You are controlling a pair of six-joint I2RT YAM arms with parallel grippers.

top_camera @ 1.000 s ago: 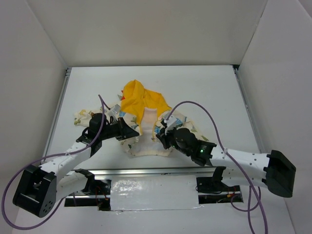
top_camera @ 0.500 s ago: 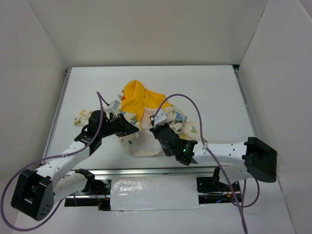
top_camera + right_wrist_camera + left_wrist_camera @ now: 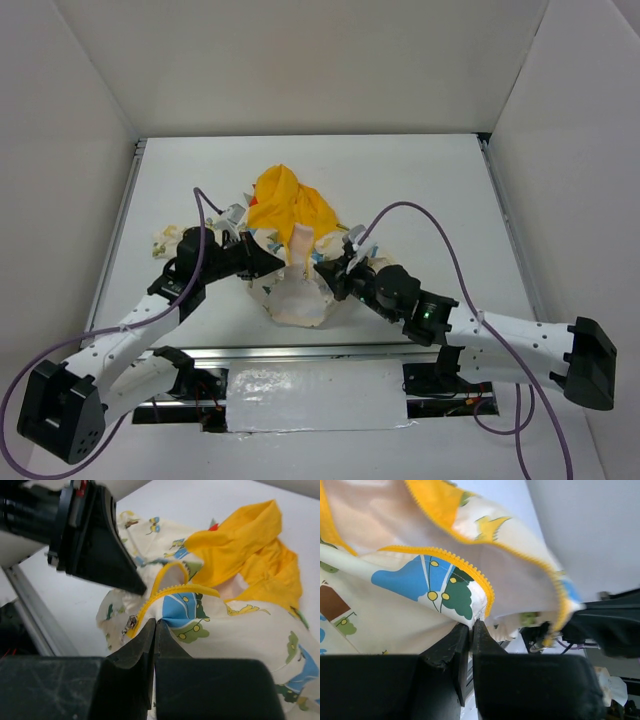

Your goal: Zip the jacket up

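Observation:
The jacket (image 3: 296, 303) lies bunched at the table's middle, cream with blue and green figures, its yellow-orange hood (image 3: 285, 205) at the far side. Its front is parted and shows the pale lining. My left gripper (image 3: 272, 266) is shut on the left front edge; in the left wrist view (image 3: 472, 624) the jaws pinch cream fabric (image 3: 410, 610) just under the yellow zipper teeth (image 3: 470, 572). My right gripper (image 3: 322, 272) is shut on the right front edge (image 3: 156, 622). The metal zipper slider (image 3: 131, 622) hangs just left of its jaws, near the left gripper's fingers (image 3: 102, 550).
A metal rail (image 3: 300, 352) runs along the near edge, with a white taped patch (image 3: 315, 400) below it. White walls enclose the table on three sides. Purple cables (image 3: 420, 215) loop above both arms.
My right arm has swung back to the right, its gripper higher above the table. The front has spread, showing more pale lining. My left gripper has barely moved.

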